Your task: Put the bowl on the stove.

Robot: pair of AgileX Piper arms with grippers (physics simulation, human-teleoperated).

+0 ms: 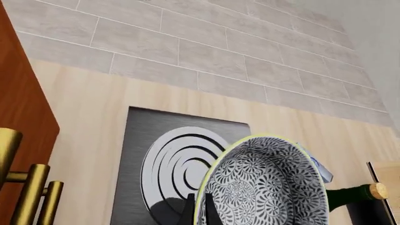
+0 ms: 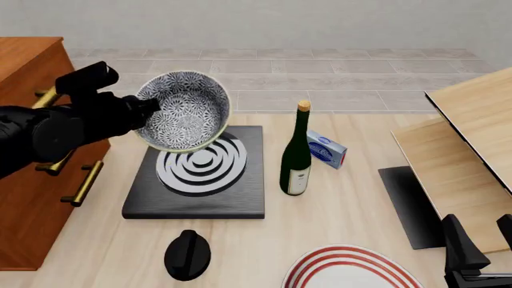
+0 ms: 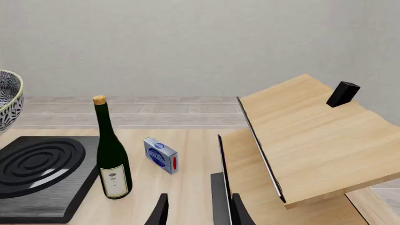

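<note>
One bowl (image 2: 183, 110) hangs tilted over the stove (image 2: 200, 174), rim clamped in the left gripper (image 2: 148, 108). It looks rigid, glazed and breakable, so it may slip. The right gripper (image 3: 196, 211) sits apart, empty.

bowl (image 2: 184, 110): grey-white floral, pale rim, hanging tilted off the left hand (image 2: 144, 108), clear of the surface. stove (image 2: 198, 172): black slab, grey rings, lying flat on bench just below the hand.

Your left gripper (image 2: 142, 111) is raised above the table, its wrist turned sideways and its fingers (image 1: 189, 212) pinched on the rim of the bowl (image 2: 184, 110). Your right gripper (image 2: 478, 240) sits low at the near right, fingers (image 3: 161, 209) parted and holding nothing.
</note>
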